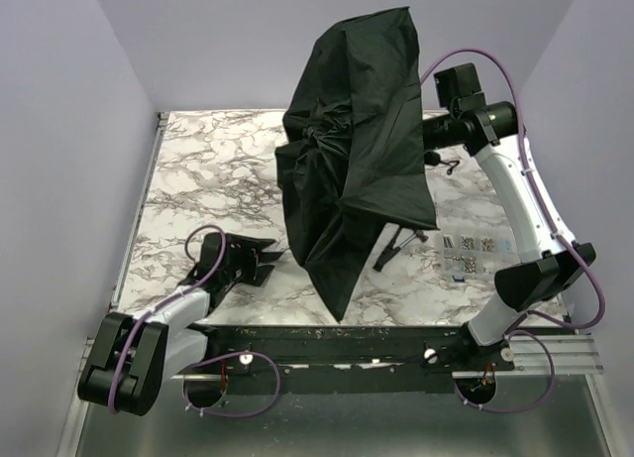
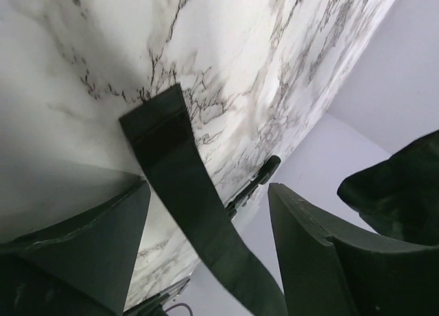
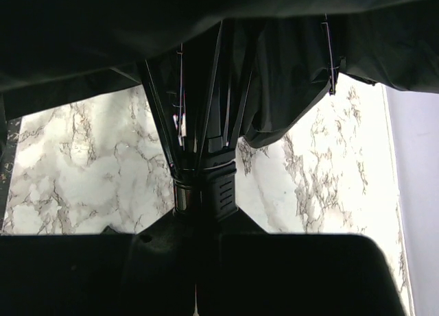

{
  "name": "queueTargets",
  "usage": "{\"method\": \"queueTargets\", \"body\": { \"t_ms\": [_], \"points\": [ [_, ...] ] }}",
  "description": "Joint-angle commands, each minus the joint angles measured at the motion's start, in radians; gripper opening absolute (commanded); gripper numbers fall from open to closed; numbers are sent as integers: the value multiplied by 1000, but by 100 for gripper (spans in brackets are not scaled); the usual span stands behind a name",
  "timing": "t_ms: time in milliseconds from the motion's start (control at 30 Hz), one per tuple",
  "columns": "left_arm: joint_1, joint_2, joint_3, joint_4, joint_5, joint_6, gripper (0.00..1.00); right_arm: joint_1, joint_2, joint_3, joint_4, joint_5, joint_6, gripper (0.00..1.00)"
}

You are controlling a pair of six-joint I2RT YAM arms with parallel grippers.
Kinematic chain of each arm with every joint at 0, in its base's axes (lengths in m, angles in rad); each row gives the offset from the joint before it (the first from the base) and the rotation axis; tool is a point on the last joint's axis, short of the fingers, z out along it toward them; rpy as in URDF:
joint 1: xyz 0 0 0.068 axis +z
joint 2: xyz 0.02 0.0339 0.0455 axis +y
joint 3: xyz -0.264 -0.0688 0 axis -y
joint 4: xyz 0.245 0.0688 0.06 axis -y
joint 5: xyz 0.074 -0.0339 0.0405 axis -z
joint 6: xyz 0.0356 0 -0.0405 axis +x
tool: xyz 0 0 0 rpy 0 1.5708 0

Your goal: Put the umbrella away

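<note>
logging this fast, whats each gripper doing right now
left gripper: open, a black strap loose between its fingers
right gripper: shut on the umbrella, at its shaft

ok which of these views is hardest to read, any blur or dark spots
Right wrist is worst: the umbrella is near black against the bright marble table. Left wrist: the left tool's fingers and the strap look soft, the marble washed out. Top external: evenly lit and sharp.

The left arm crouches low, its left gripper (image 1: 264, 261) pointing right with jaws spread wide. The right arm stands raised behind its right gripper (image 3: 199, 254), which is clamped on the umbrella (image 1: 357, 150) shaft.
</note>
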Motion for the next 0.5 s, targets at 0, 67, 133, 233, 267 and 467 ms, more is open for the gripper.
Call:
{"method": "queueTargets", "body": {
  "t_ms": [0, 67, 133, 233, 267, 467],
  "points": [
    [-1, 67, 27, 25, -68, -43, 70, 4, -62, -29, 40, -65, 9, 0],
    [-1, 74, 29, 22, -78, -46, 70, 3, -70, -38, 40, -57, 7, 0],
    [-1, 74, 25, 12, -91, -50, 70, 3, -75, -40, 41, -56, 7, 0],
    [-1, 76, 14, 13, -106, -59, 56, 4, -77, -41, 40, -58, 7, 0],
    [0, 76, 10, 16, -111, -60, 53, 3, -76, -42, 42, -58, 9, 0],
    [7, 88, -4, 90, -122, -43, 5, 4, -91, -63, 40, -61, 6, 0]
  ]
}}
